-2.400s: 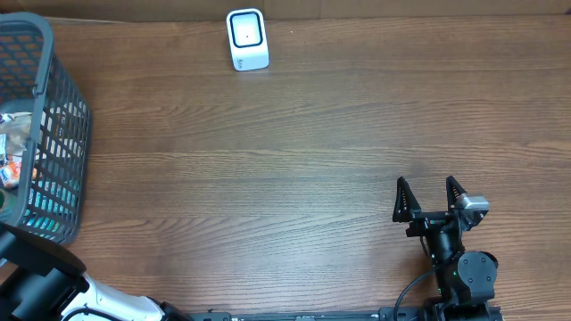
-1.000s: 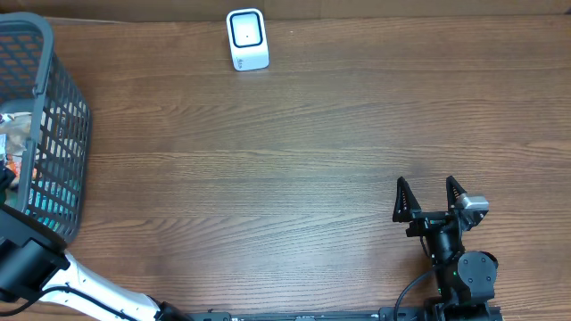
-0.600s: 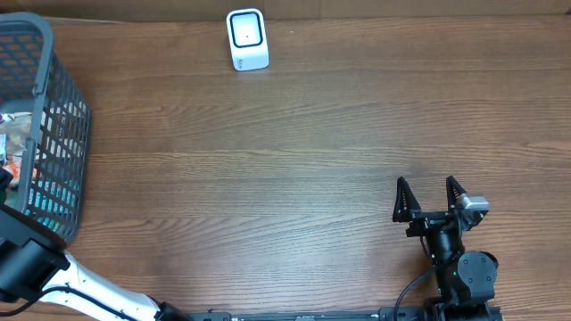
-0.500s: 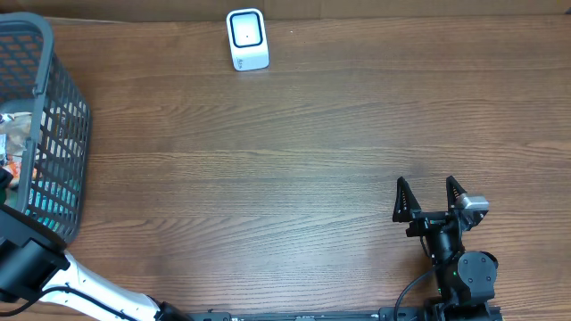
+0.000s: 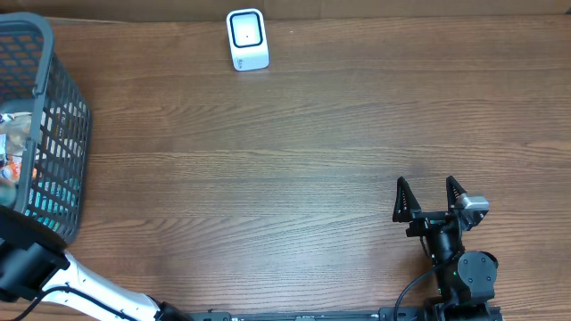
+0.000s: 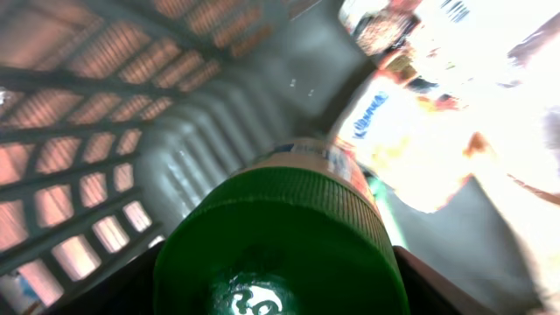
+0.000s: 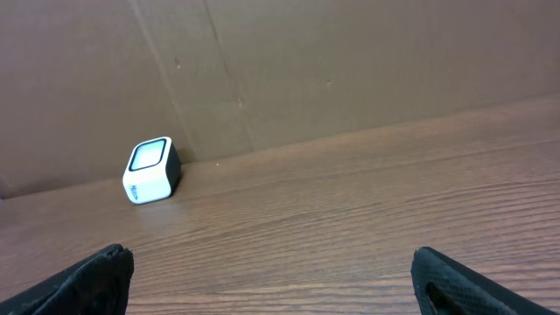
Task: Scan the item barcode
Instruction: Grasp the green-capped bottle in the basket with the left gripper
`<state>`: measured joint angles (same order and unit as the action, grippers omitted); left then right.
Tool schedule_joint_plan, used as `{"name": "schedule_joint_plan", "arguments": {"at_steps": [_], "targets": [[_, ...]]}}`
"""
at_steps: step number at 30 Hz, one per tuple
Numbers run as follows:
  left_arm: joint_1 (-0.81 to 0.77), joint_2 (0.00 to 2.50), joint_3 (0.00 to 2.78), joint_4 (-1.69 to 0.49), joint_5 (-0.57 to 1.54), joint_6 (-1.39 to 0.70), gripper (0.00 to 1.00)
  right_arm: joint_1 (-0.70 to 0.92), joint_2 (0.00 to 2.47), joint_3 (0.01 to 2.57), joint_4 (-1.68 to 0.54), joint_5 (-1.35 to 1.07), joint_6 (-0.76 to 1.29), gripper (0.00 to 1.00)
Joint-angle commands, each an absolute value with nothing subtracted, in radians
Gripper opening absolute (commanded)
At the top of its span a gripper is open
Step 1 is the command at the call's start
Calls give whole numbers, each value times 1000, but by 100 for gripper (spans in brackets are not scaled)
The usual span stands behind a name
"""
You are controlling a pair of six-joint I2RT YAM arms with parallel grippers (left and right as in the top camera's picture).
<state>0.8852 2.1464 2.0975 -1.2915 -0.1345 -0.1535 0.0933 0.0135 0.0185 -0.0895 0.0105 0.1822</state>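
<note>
1. The left arm (image 5: 36,267) comes in from the near left corner of the table (image 5: 294,178) and reaches into the basket (image 5: 62,134) at the left edge.
2. In the left wrist view, the left gripper (image 6: 278,293) has a green-capped bottle (image 6: 280,232) between its 2 dark fingers (image 6: 433,284), with the cap toward the camera. The jaws clamp the bottle.
3. The bottle is inside the basket, near its grey lattice wall. Bright, overexposed packets (image 6: 394,131) lie just beside it.
4. The right gripper (image 5: 431,198) sits at the near right of the table, jaws wide apart and holding nothing.
5. The white scanner (image 5: 246,39) stands at the far edge of the table, well apart from both grippers. In the right wrist view it stands in front of brown cardboard (image 7: 350,61).
</note>
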Motion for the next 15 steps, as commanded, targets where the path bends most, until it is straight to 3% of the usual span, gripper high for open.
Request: {"name": "schedule_joint_plan", "arguments": {"at_steps": [1,15], "targets": [[882,2128,2262,-1344,-78,-165,48,97,3,8,-84,13,174,100],[751,2097,2873,-1549,281,-204,47,97,3,8,-84,13,174,100]]}}
